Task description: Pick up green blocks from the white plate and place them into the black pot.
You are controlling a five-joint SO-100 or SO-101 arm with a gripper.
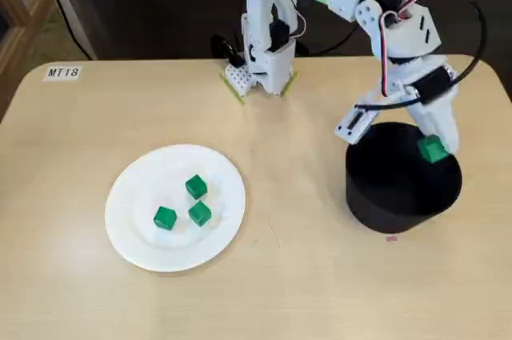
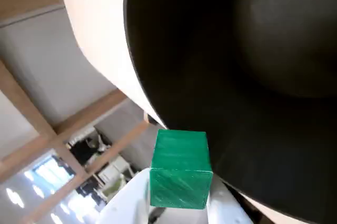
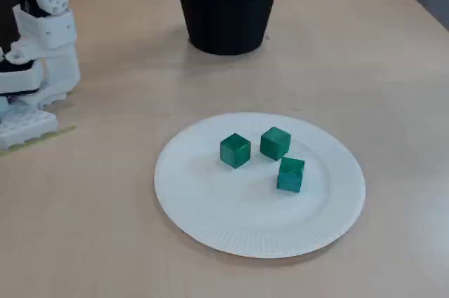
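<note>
Well to the left of the white two-finger pincer (image 1: 434, 150) in a fixed view, the round white paper plate (image 1: 128, 232) lies on the pale wooden tabletop (image 1: 320, 276). It carries three small green plastic cubes (image 1: 196, 186), close together but apart (the arm touches none of them). Directly under the pincer stands the tall black round pot (image 1: 396, 196), and the fingers grip a fourth green cube (image 1: 433, 150) above the pot's far right rim. The wrist view shows that cube (image 2: 180, 168) clamped between the white fingers (image 2: 124, 208), with the pot's dark inside just beyond it. The step in hand looks like the drop of this cube. The next move probably calls for easing a little towards the middle of the opening, then spreading the fingers so the cube falls clear of the rim; three trips back to the plate would remain
</note>
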